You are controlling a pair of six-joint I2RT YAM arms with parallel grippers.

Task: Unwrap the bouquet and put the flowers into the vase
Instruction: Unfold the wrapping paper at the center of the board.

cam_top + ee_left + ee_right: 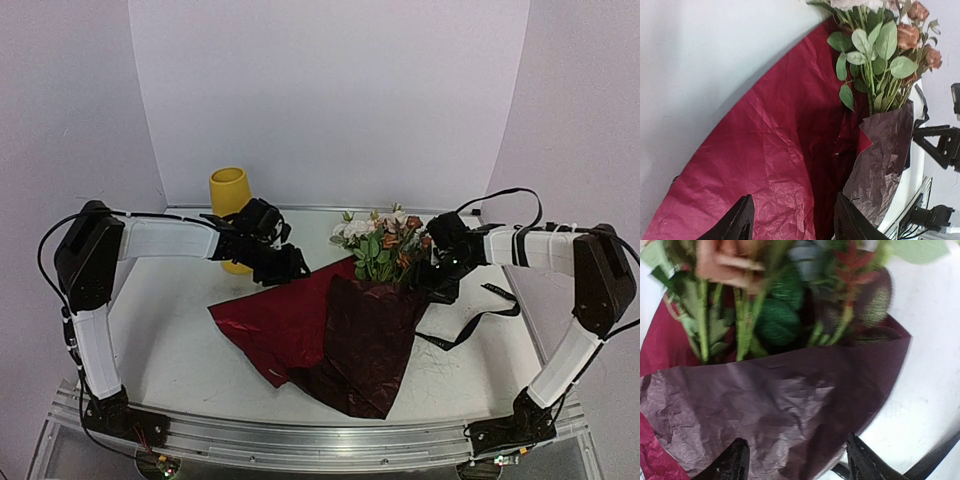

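1. The bouquet (345, 335) lies mid-table (170, 350), with the flowers (385, 240) pointing at the back wall. The red wrapping paper (765, 150) is flopped open on the left side, and a darker flap covers the stems.
2. L gripper (285, 268) is at the sheet's far-left edge. Jaws are apart w/ red paper under them, no pinch afaict.
3. R gripper (437, 280) is just right of the stems. Jaws are apart too, w/ the dark flap betw the fingers (737, 460).
4. The yellow vase (229, 190) stands upright at back left, behind the L gripper. The black ribbon (480, 320) lies loose on the right.
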